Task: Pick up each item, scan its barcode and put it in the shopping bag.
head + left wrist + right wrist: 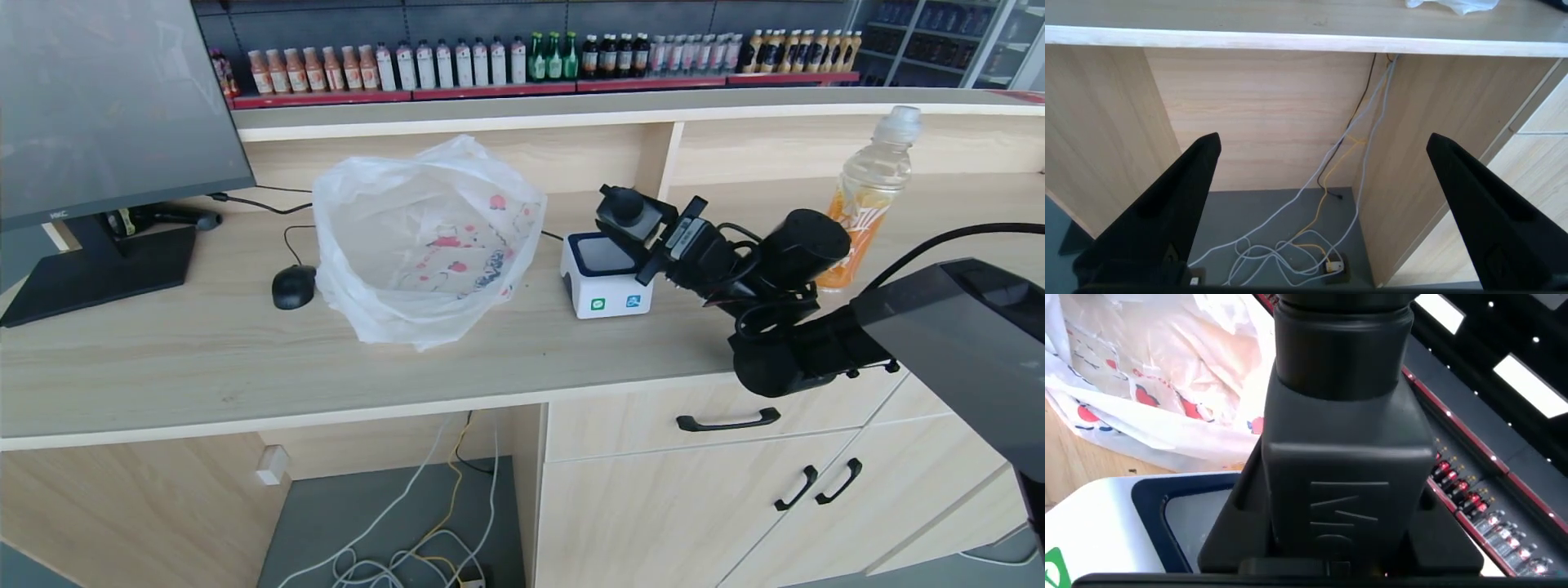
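**Head view: dark bottle held over the scanner, with several ways to miss**

Head view has the right gripper closed on a dark grey squarish bottle with a black round cap. It holds the bottle just above the small white box scanner with a dark blue-rimmed window, which stands on the pale wooden table. In the right wrist view the dark bottle hangs close over the scanner window. I cannot tell where its barcode faces. If the label is turned away, the scan will likely fail.

The gap between bottle and scanner looks small, so a downward drift could knock the light box sideways.

The crumpled translucent white plastic shopping bag sits just beside the scanner with its mouth open, but the rim is soft and uneven. A low carry could catch that rim and fold the bag shut, or drag it across the table.

The tall clear bottle of orange drink stands upright behind the right arm's elbow, and a wide swing could tip it.

The left gripper hangs wide open and empty just past the table's front edge, unable to steady the bag.
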